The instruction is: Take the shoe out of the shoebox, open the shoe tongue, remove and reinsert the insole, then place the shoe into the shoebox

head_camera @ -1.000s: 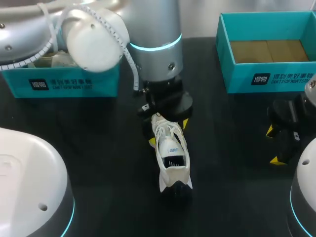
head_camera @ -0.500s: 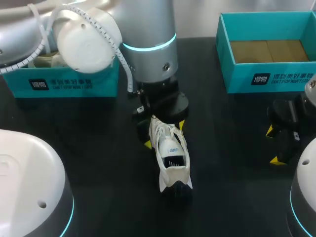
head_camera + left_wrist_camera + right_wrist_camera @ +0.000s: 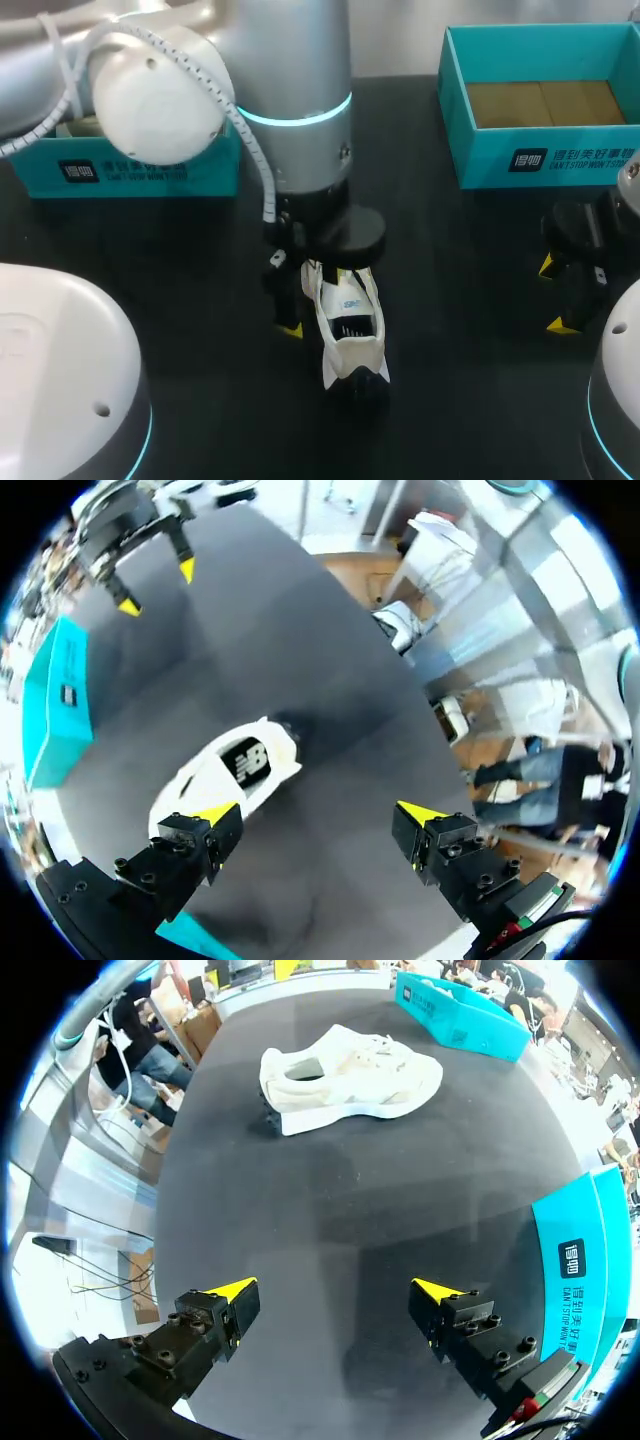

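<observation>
A white sneaker [image 3: 351, 332] stands upright on the black table [image 3: 460, 380], heel toward the front edge; its top shows in the left wrist view [image 3: 232, 773], its side in the right wrist view [image 3: 350, 1080]. My left gripper [image 3: 320, 300] hangs open over the toe end of the sneaker. In its own view the left gripper [image 3: 318, 813] has one fingertip [image 3: 213, 814] at the shoe's edge, with bare table between the fingers. My right gripper [image 3: 552, 294] stands open at the table's right, far from the shoe, empty in its own view [image 3: 335, 1290].
A teal shoebox [image 3: 540, 100] with a brown cardboard floor stands at the back right. A second teal box [image 3: 130, 168] sits at the back left, partly hidden by my left arm. White arm bases [image 3: 60, 380] fill the front corners.
My left arm has come toward the front and turned, carrying its gripper further over the sneaker's toe. The sneaker and my right arm have kept still.
</observation>
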Controlling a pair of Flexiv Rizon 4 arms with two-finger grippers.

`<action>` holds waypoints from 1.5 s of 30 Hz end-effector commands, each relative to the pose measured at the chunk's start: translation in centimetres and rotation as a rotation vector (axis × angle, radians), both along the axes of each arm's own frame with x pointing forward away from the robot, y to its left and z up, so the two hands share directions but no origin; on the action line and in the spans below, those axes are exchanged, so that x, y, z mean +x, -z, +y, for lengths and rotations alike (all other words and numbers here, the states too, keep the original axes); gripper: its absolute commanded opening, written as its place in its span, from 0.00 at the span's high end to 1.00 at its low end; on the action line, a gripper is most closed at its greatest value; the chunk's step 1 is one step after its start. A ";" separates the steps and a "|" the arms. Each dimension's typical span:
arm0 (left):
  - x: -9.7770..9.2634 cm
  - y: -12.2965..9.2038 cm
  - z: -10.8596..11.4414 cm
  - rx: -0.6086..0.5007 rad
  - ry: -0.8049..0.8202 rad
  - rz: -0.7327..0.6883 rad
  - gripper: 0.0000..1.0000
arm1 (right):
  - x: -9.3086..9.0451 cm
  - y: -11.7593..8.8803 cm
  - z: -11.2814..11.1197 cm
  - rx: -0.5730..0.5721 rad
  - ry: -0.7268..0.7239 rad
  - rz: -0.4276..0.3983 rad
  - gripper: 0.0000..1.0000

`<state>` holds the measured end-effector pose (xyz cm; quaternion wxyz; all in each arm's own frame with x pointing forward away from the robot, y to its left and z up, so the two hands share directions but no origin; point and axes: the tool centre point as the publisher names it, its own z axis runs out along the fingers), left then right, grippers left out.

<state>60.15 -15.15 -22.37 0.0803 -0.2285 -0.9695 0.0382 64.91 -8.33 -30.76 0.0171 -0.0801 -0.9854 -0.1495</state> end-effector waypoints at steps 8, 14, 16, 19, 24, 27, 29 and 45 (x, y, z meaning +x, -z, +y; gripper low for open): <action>-1.4 1.7 -1.4 0.051 -0.160 -0.009 0.00 | -0.1 0.1 0.0 -0.002 0.001 -0.002 0.00; -3.0 3.3 -1.6 0.073 -0.277 -0.052 0.00 | -0.1 0.1 0.0 -0.002 0.001 -0.002 0.00; -2.9 4.0 -1.7 0.074 -0.301 -0.057 0.00 | -0.1 0.1 0.0 -0.002 0.001 -0.002 0.00; -2.7 4.8 -1.7 0.054 -0.318 -0.062 0.00 | -0.1 0.1 0.0 -0.002 0.001 -0.002 0.00; -2.0 6.2 -2.1 0.025 -0.354 -0.084 0.00 | -0.1 0.1 0.0 -0.002 0.001 -0.002 0.00; -1.7 7.0 -2.5 0.027 -0.372 -0.095 0.00 | -0.1 0.1 0.0 -0.002 0.001 -0.002 0.00; -1.6 7.5 -2.8 0.027 -0.380 -0.105 0.00 | -0.1 0.1 0.0 -0.002 0.001 -0.002 0.00; -0.9 11.3 -6.1 0.042 -0.388 -0.156 0.00 | -0.1 0.1 0.0 -0.002 0.001 -0.002 0.00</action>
